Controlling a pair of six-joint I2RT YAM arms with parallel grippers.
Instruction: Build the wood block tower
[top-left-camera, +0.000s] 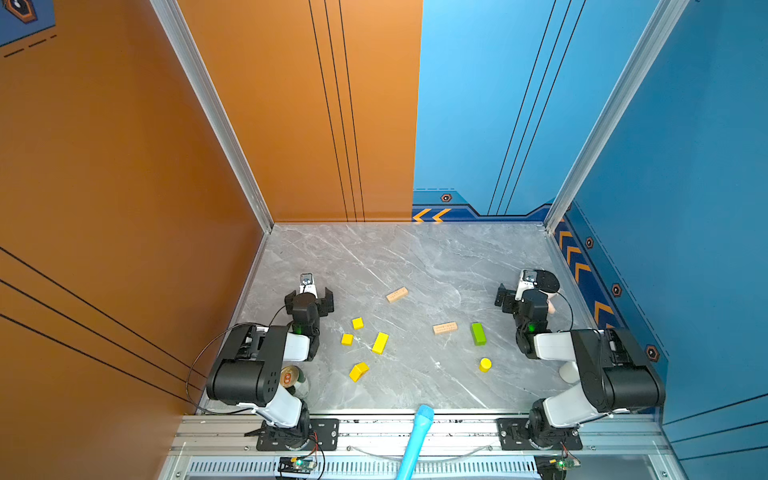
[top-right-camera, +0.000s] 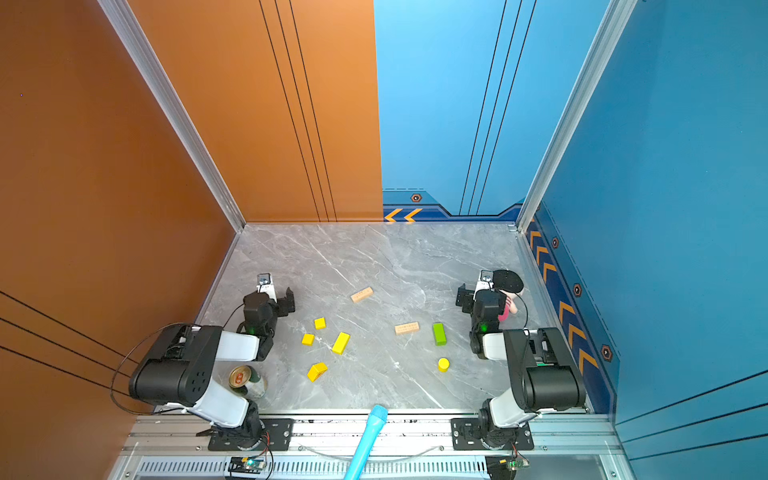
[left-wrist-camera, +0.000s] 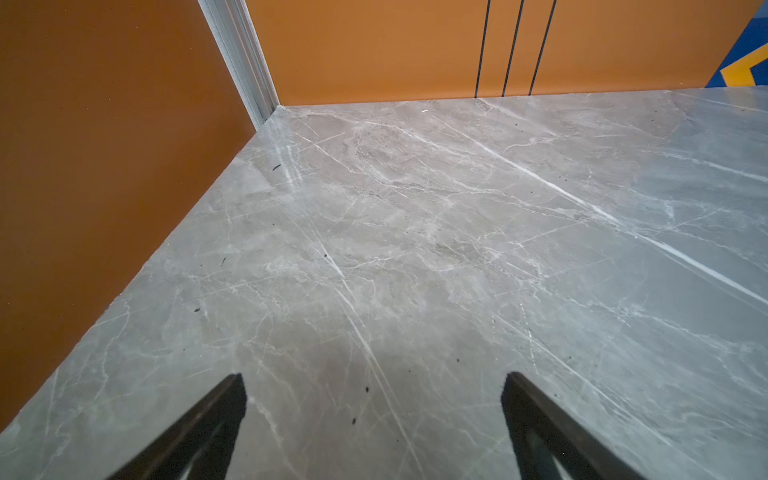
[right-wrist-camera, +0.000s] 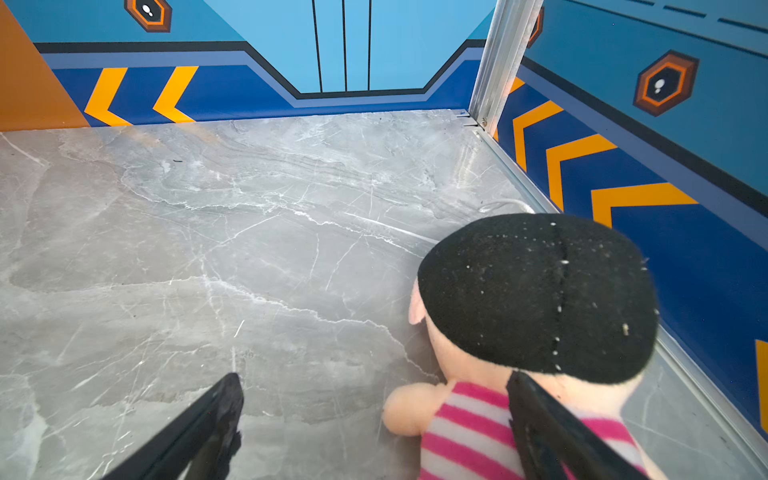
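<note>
The wood blocks lie scattered singly on the marble table (top-left-camera: 415, 257); no tower is in view. Two tan planks (top-left-camera: 397, 294) (top-left-camera: 445, 328) and a green bar (top-left-camera: 478, 333) lie mid-right. Two yellow cubes (top-left-camera: 358, 323) (top-left-camera: 347, 339), a yellow bar (top-left-camera: 380, 343) and a roof-shaped piece (top-left-camera: 358, 371) lie mid-left. A yellow cylinder (top-left-camera: 485, 364) stands front right. My left gripper (top-left-camera: 309, 299) (left-wrist-camera: 374, 376) hovers open over bare table, left of the cubes. My right gripper (top-left-camera: 525, 297) (right-wrist-camera: 374, 376) is open at the right, holding nothing.
A plush doll (right-wrist-camera: 536, 291) with black hair and a pink striped top sits against the right wall, beside one right finger. A drink can (top-right-camera: 240, 377) stands under the left arm. A white bottle (top-left-camera: 568, 371) hides behind the right arm. A blue stick (top-left-camera: 417, 436) crosses the front rail.
</note>
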